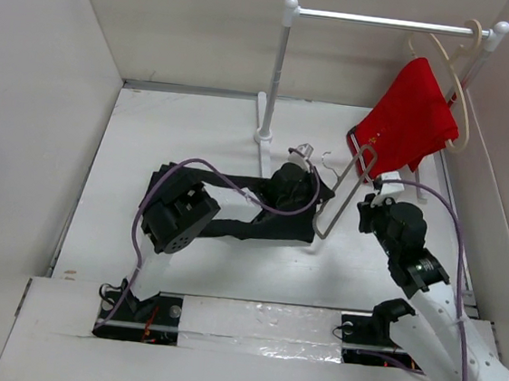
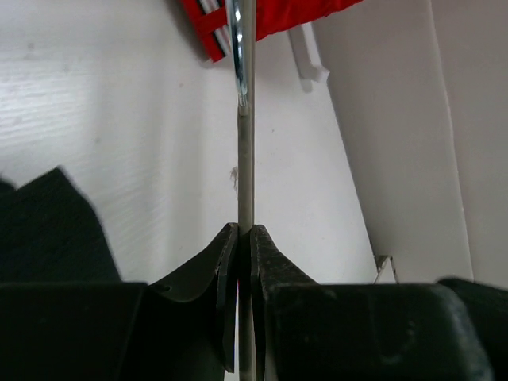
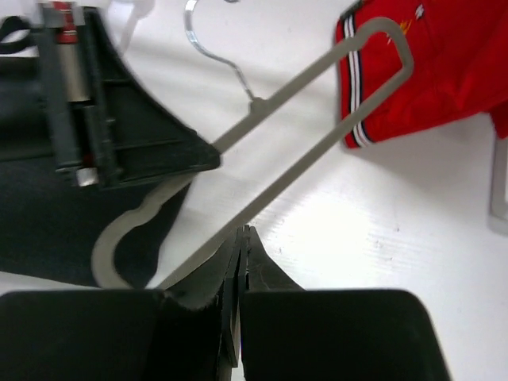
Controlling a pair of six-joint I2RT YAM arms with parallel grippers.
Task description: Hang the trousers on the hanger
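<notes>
The grey metal hanger (image 1: 343, 195) is tilted over the table, its hook (image 1: 304, 150) toward the back. My left gripper (image 1: 314, 189) is shut on one of its bars, which runs straight up from the jaws in the left wrist view (image 2: 245, 159). The black trousers (image 1: 234, 216) lie flat on the table under my left arm, and one end of the hanger lies over them in the right wrist view (image 3: 48, 230). My right gripper (image 1: 366, 195) is shut and empty. Its tips (image 3: 244, 232) sit a short way from the hanger's lower bar (image 3: 317, 151).
A white clothes rail (image 1: 381, 22) stands at the back with its post (image 1: 276, 74) and foot near the hanger's hook. Red shorts (image 1: 412, 116) hang from a cream hanger (image 1: 465, 94) at the rail's right end, close above my right gripper. White walls enclose the table.
</notes>
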